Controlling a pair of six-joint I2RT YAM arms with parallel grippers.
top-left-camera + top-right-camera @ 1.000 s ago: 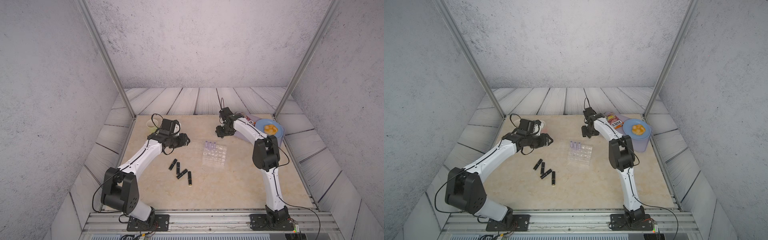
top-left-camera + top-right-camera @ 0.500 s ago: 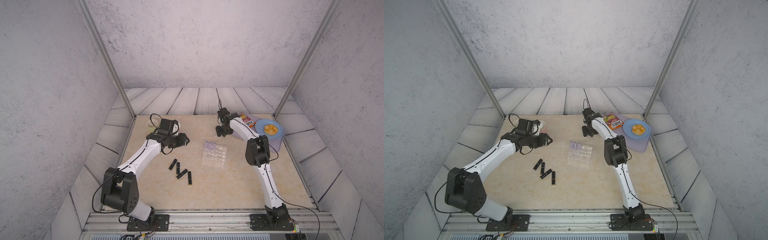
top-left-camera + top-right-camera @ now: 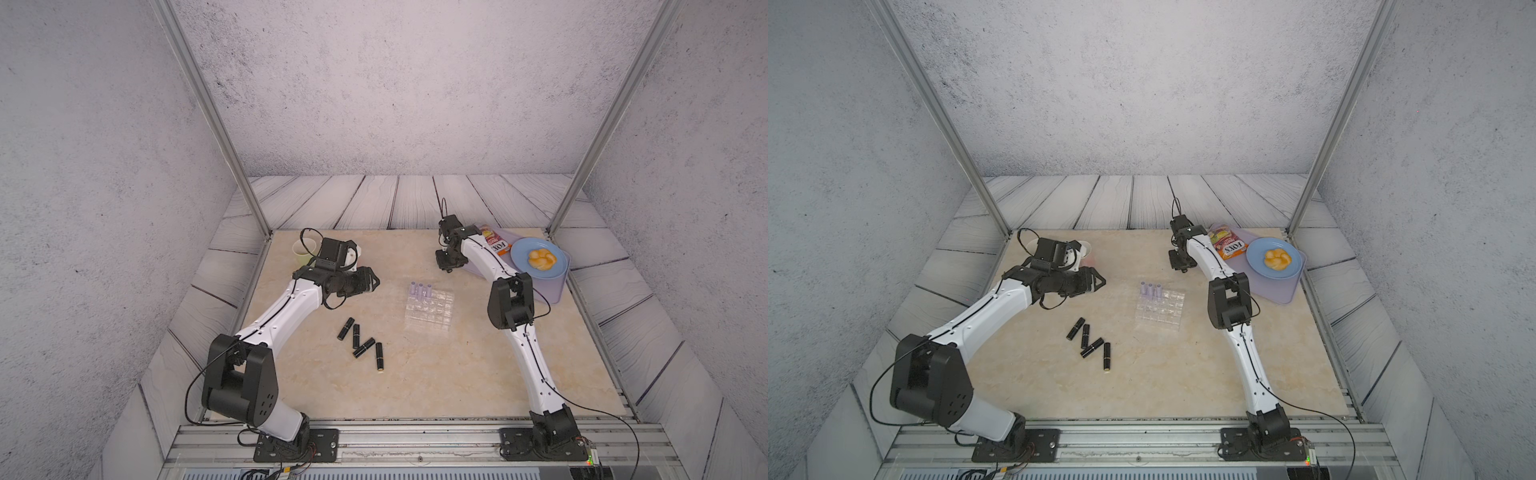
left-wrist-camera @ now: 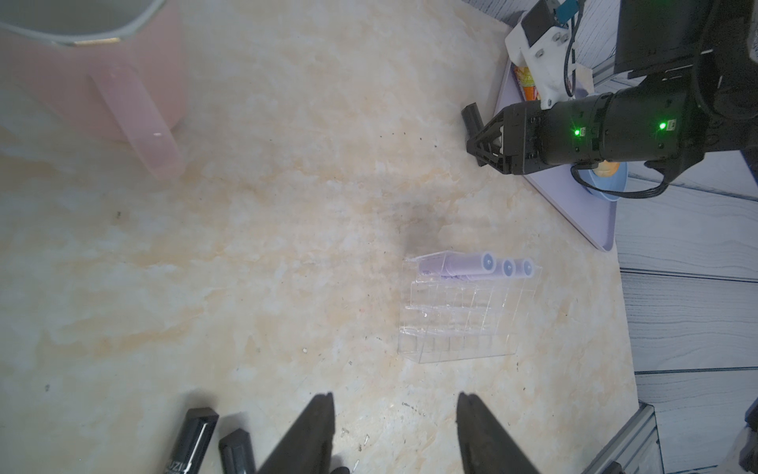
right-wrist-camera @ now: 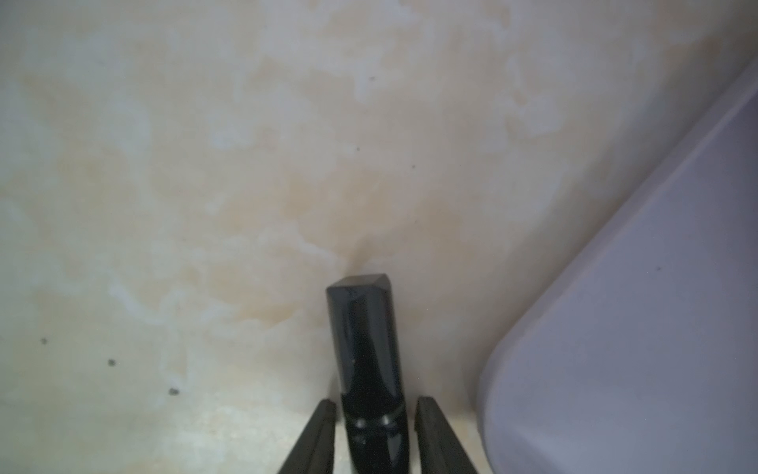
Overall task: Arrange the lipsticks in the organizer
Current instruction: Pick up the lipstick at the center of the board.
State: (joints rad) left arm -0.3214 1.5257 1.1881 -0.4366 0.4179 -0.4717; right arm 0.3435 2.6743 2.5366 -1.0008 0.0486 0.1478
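Note:
Three lilac lipsticks (image 3: pixel 420 289) stand in the far row of the clear organizer (image 3: pixel 430 313) at mid-table, also in the left wrist view (image 4: pixel 459 324). Several black lipsticks (image 3: pixel 363 343) lie loose on the table in front of the organizer's left side. My right gripper (image 3: pixel 446 268) is low at the far right, beside the lilac tray. Its wrist view shows the right gripper (image 5: pixel 374 404) shut on one black lipstick (image 5: pixel 365 349), which juts past the fingertips. My left gripper (image 4: pixel 393 396) hovers open and empty left of the organizer.
A green mug (image 4: pixel 102 82) stands at the far left corner. The lilac tray (image 3: pixel 552 286) at the far right carries a blue plate (image 3: pixel 519 257) with a bun and a snack packet (image 3: pixel 494 243). Metal frame posts rise at both far corners.
The right jaws have narrowed from wide apart to close around the black lipstick, and the right arm's elbow has shifted. The left arm has barely moved.

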